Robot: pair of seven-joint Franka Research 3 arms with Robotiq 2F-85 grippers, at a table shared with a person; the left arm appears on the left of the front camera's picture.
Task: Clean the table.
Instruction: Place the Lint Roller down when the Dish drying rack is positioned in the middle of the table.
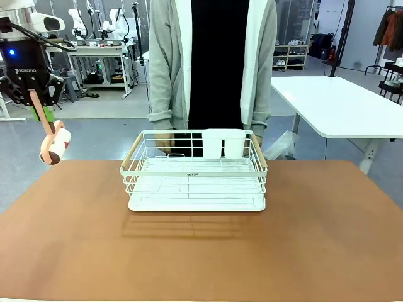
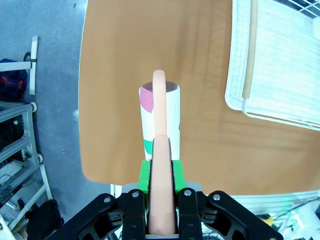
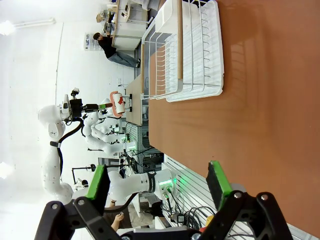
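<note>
Grey workshop floor and other benches lie behind the reddish-brown table, which fills the lower half of the front view.

At ten o'clock in that view the left gripper hangs above the table's left far corner, clenched on the peach handle of a lint roller. The handle slants down toward four o'clock, and the white roll at its end hangs in the air, clear of the table top. The left wrist view adds what the front view cannot: the green pads press against both sides of the handle, the roller points toward twelve o'clock over the table's left edge, and the roll carries a pink patch and a green patch.

Farther out, a white dish rack stands at the table's middle, toward the far edge, with a white cup holder on its far rail. A person in a grey cardigan stands just behind it.

The right wrist view shows the right gripper released, its two fingers well apart, looking along the table with the rack at twelve o'clock. It also catches the left arm side-on at nine o'clock, holding the roller up.
</note>
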